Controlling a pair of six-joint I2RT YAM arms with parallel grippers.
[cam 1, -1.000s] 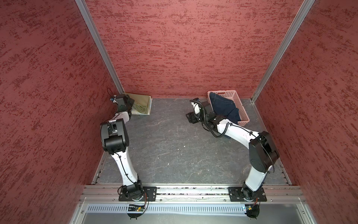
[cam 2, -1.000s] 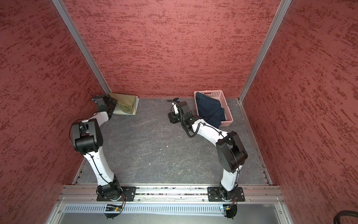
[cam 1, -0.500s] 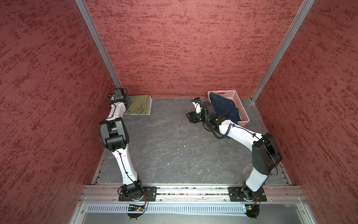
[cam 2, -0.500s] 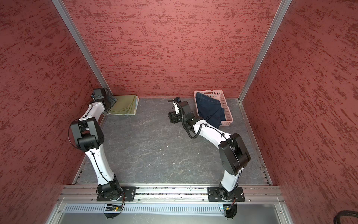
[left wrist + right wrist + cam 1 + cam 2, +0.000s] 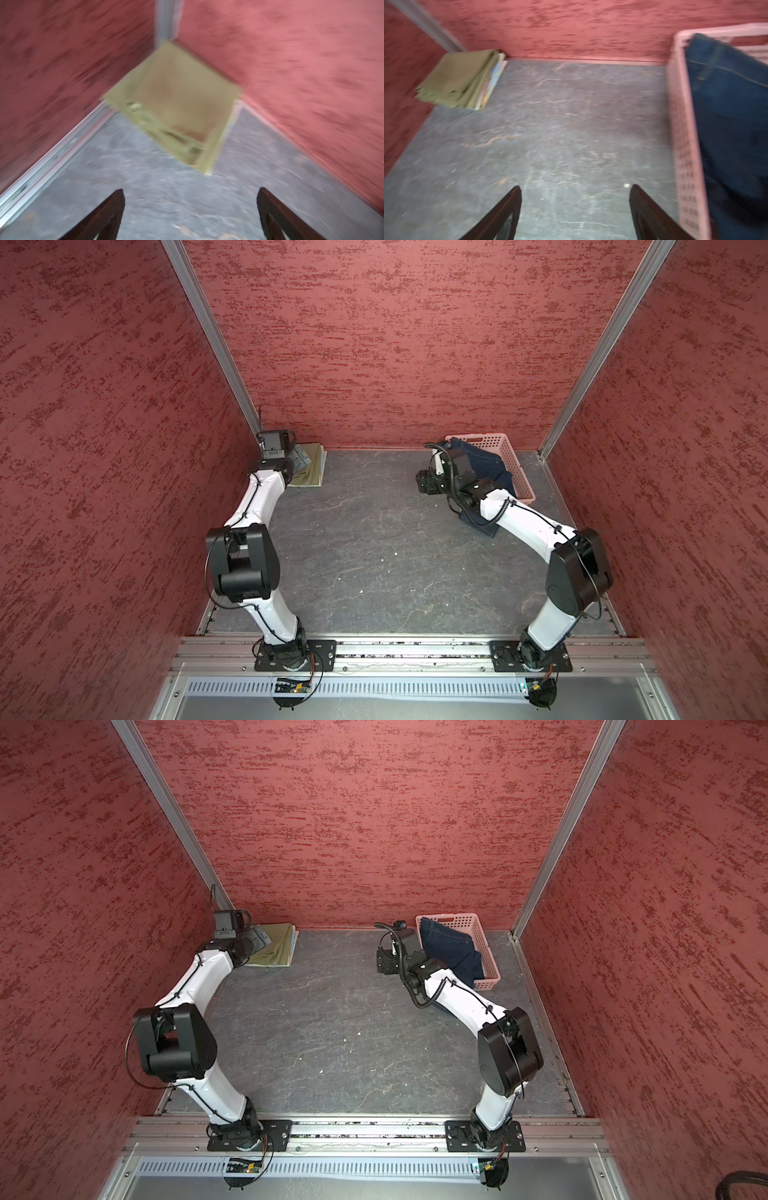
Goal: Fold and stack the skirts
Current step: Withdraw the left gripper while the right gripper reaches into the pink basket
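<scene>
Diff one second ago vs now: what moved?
The left pincer let go of the olive skirt and lifted off it, open. The right pincer, open beside the basket, barely shifted. The olive skirt's front edge, bunched up before, now lies down on the floral skirt in the corner. Unchanged: denim skirt hanging out of the basket.

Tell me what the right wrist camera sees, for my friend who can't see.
A folded olive-green skirt lies on a floral skirt in a far corner of the table. A dark denim skirt hangs over a pink basket. The right gripper is open, holding nothing.
</scene>
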